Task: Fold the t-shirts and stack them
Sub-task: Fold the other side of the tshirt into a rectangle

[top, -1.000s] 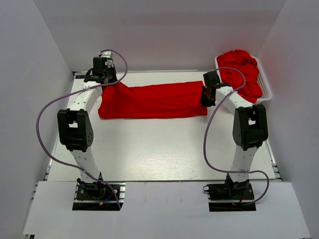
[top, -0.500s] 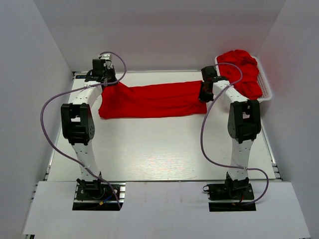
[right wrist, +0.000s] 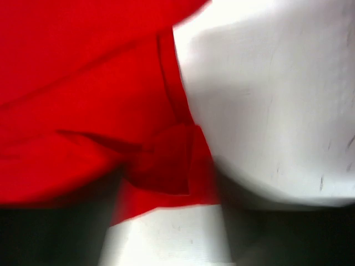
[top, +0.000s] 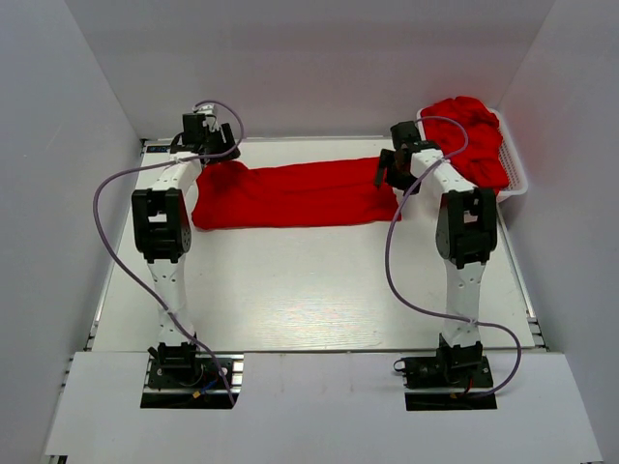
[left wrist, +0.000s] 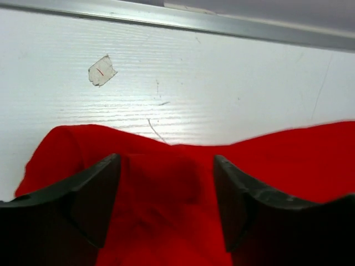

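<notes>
White counter. One red t-shirt, laid flat as a long band across the far half. White slotted basket, far right corner, heaped with more red t-shirts. Left claw: fingers apart over the band's left end. Right claw: fingers apart at its right end.

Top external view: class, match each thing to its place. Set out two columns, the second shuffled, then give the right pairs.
1 laid-out t-shirt
2 white basket
3 left fingers
4 right fingers

A far right corner
B at the shirt's left end
C at the shirt's right end
D stretched across the table's far half

Pairs: 1-D, 2-A, 3-B, 4-C
</notes>
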You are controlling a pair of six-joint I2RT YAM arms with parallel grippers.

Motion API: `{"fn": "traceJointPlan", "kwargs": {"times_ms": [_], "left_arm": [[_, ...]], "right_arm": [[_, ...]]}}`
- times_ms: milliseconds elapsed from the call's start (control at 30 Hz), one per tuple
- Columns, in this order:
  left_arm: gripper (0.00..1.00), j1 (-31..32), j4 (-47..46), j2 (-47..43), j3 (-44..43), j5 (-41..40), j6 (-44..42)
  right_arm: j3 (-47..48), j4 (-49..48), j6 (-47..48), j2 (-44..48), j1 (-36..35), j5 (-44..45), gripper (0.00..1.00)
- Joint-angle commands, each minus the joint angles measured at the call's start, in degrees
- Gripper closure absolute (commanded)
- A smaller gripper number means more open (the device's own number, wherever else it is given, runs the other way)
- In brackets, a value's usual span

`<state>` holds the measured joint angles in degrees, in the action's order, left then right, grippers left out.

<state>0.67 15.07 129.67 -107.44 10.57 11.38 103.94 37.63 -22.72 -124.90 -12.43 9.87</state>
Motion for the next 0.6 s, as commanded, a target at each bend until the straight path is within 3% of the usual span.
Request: {"fn": "traceJointPlan", "kwargs": {"times_ms": [0, 33, 200, 433, 533, 567], "left_arm": [[0.18, -0.84, 2.68, 0.67, -6.02, -0.02, 1.72], [0.00, -1.36, 3.29, 1.89, -8.99, -0.02, 2.24], [0.00, -1.37, 5.94, 1.56, -13.15, -0.11, 2.77], [0.00, -1.37, 5.41, -5.73, -6.04, 2.52, 2.77], [0.00, -1.37, 7.16, -7.58, -2.61, 4.72, 2.25], [0.00, -1.37, 7.17, -8.98, -1.30, 6.29, 2.25]], "right_arm": [[7.23, 0.16, 1.01, -2.27, 0.74, 0.59, 0.10], [9.59, 1.12, 0.92, -3.76, 0.74, 0.59, 0.10], [9.72, 2.11, 1.54, -2.29, 0.74, 0.94, 0.10], [-0.31, -2.55, 5.40, 7.65, 0.39, -4.24, 0.10], [-4.09, -4.13, 7.34, 11.16, 0.04, -8.99, 0.10], [-8.01, -4.75, 8.04, 13.78, -0.14, -14.12, 0.10]]}}
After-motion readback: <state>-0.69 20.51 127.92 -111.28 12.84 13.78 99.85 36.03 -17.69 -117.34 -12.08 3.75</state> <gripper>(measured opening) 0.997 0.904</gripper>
